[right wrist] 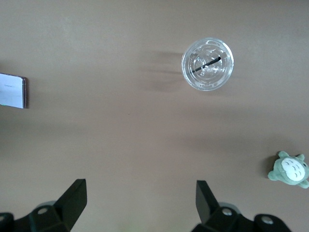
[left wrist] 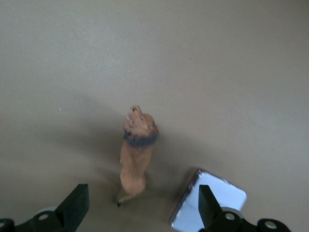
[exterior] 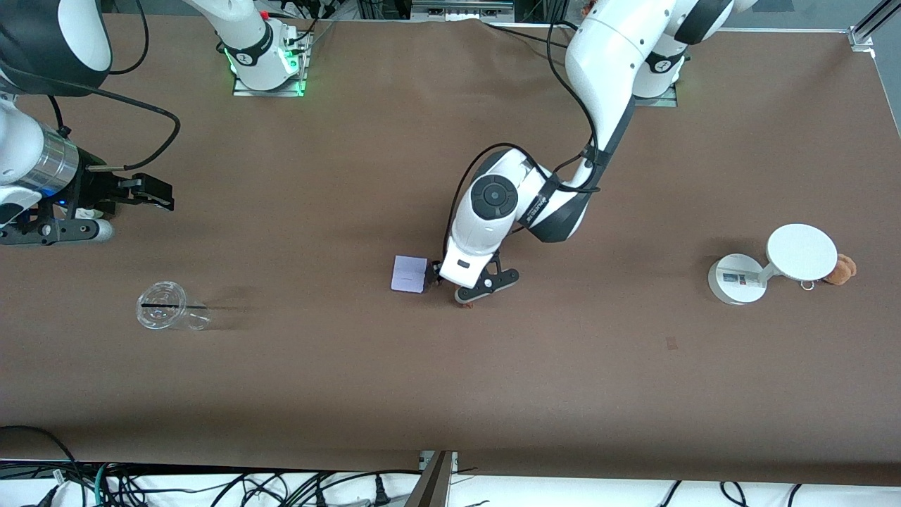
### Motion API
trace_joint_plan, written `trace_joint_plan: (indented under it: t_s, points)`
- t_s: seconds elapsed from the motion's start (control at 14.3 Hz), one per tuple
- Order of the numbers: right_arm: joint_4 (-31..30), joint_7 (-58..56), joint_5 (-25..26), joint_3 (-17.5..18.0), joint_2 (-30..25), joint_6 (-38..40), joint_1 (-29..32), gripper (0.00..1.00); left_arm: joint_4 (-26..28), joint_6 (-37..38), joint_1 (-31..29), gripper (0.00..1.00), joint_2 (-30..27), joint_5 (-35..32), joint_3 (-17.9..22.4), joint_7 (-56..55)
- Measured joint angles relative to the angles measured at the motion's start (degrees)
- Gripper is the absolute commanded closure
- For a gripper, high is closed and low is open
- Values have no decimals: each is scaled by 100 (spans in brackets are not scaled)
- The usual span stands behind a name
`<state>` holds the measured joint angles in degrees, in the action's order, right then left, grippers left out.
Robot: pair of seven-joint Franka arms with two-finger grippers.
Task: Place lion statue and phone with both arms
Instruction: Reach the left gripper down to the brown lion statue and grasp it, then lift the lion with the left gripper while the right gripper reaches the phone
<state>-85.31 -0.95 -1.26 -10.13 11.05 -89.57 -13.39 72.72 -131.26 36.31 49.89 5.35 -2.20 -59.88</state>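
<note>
Worktop (exterior: 450, 394): a brown surface carrying everything; both arms' bases stand along its edge farthest from the front camera.
Left arm: reaches down to the middle of the worktop.
Right arm: waits at its own end of the worktop.
Left gripper (exterior: 470, 292): low over the lion statue, fingers spread wide and holding nothing; the statue lies between them, untouched.
Right gripper (exterior: 144, 191): raised over bare worktop, fingers wide apart and empty.
Stand (exterior: 771, 264): white, with a round disc, at the left arm's end.
Cup (exterior: 167, 306): clear plastic with a dark straw, at the right arm's end.
Phone (exterior: 410, 274): flat at mid-worktop, just beside the left gripper.
Plush (right wrist: 289, 169): grey-green, near the cup.
Lion statue (left wrist: 136, 154): mid-worktop, just beside the phone.
Risk: one left finger (left wrist: 208, 207) hangs over the phone's edge; descending, it would likely strike or drag the phone. The small, slim statue could also tip or slip as the fingers shut.
Views: only the left wrist view shows the statue whole; the front view shows barely a sliver under the gripper. The plush appears clearly only in the right wrist view.
</note>
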Motion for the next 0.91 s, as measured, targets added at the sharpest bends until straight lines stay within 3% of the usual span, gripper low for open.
trace_joint_plan:
  t_s: [0.28,0.35,0.56,0.63,0.7,0.91]
  points:
    - [0,0,0,0,20,7,0,0,-282,-75,16,0,320,0,85,-166]
    - [0,0,0,0,29,7,0,0,-345,-97,60,10,387,0,125,-177]
    - [0,0,0,0,40,7,-3,0,-415,-134,280,52,537,0,321,-196]
    - [0,0,0,0,40,7,-3,0,-417,-140,329,80,575,-5,361,-196]
    - [0,0,0,0,41,7,-4,0,-418,-146,355,100,603,-50,380,-172]
    - [0,0,0,1,66,14,-38,0,-421,-146,361,100,635,-251,384,-45]
